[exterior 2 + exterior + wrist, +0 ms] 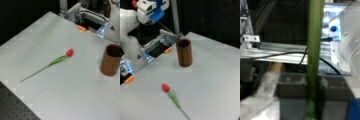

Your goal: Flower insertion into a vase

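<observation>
Pale grey table (215, 82) fills both front views, its surface bare apart from two objects. The vase (184, 52), a dark-brown upright cylinder with an open round mouth, stands near the table's far edge in a front view and close to the right border in a front view (111, 60). A red-headed flower (172, 96) lies flat on the table, well apart from the vase, with open surface on every side; in a front view (58, 60) its thin stem trails toward the bottom left, short of the edge where a dark perforated board (15, 107) begins. Aluminium rails (162, 40) and an orange tab (168, 50) border the table behind the vase. The gripper (153, 20) hangs at a front view's top left, above the rails and off the table, well apart from the vase and the lying flower. In the wrist view its grey fingers (290, 97) flank a vertical green stem (315, 45) closely on both sides, apparently pinching it.
</observation>
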